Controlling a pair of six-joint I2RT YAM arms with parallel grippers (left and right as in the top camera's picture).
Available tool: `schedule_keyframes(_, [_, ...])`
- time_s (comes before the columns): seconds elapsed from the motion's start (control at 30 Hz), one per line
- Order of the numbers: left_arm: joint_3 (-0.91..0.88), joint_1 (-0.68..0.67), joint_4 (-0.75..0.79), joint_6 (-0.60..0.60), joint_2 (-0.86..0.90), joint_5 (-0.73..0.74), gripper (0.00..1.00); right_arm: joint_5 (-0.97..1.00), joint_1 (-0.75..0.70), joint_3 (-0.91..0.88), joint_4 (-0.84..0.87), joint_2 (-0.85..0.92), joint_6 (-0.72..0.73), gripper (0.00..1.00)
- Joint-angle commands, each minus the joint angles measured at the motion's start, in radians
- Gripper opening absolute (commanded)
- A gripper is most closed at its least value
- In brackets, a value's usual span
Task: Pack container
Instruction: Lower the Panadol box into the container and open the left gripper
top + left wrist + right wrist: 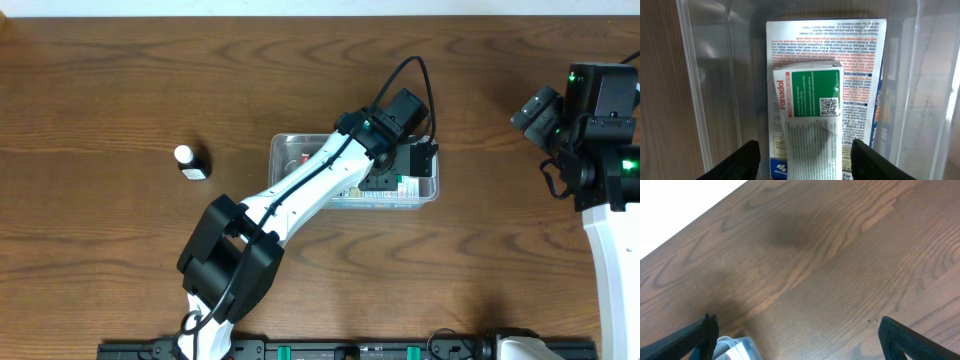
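We find a Panadol box (807, 92) lying on a larger printed box (826, 45) inside the container (700, 100). Our left pincer (805, 161) is half open and right pincer (800, 339) gapes wide, both holding nothing.

Right tool (797, 326), jaws wide apart, over wooden table (840, 260); container (737, 347) corner at lower left.

Three cameras: one overhead, one per wrist.
The overhead camera looked straight down from afar on the table (100, 80). The left wrist camera sat close, facing down into the container (705, 90), which the overhead view also showed. The right wrist camera faced the wooden tabletop obliquely.
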Motion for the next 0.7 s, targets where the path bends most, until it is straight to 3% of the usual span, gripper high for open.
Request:
schedule_keyframes(0.0, [0.030, -0.002, 0.002, -0.018, -0.017, -0.064, 0.59, 0.014, -0.003, 0.004, -0.002, 0.000, -0.011, 0.99])
schedule_keyframes(0.1, [0.059, -0.001, 0.000, -0.105, -0.081, -0.108, 0.60, 0.014, -0.003, 0.004, -0.002, 0.000, -0.011, 0.99])
schedule_keyframes(0.23, [0.080, 0.002, -0.018, -0.321, -0.272, -0.133, 0.64, 0.014, -0.003, 0.004, -0.002, 0.000, -0.011, 0.99])
schedule_keyframes(0.3, [0.080, 0.002, -0.052, -0.363, -0.372, -0.132, 0.87, 0.014, -0.003, 0.004, -0.002, 0.000, -0.011, 0.99])
schedule_keyframes(0.37, [0.080, 0.002, -0.085, -0.413, -0.466, -0.132, 0.98, 0.014, -0.003, 0.004, -0.002, 0.000, -0.011, 0.99])
schedule_keyframes(0.5, [0.080, 0.029, -0.136, -0.575, -0.645, -0.161, 0.98, 0.014, -0.003, 0.004, -0.002, 0.000, -0.011, 0.99])
schedule_keyframes(0.67, [0.080, 0.254, -0.219, -0.922, -0.759, -0.410, 0.98, 0.014, -0.003, 0.004, -0.002, 0.000, -0.011, 0.99])
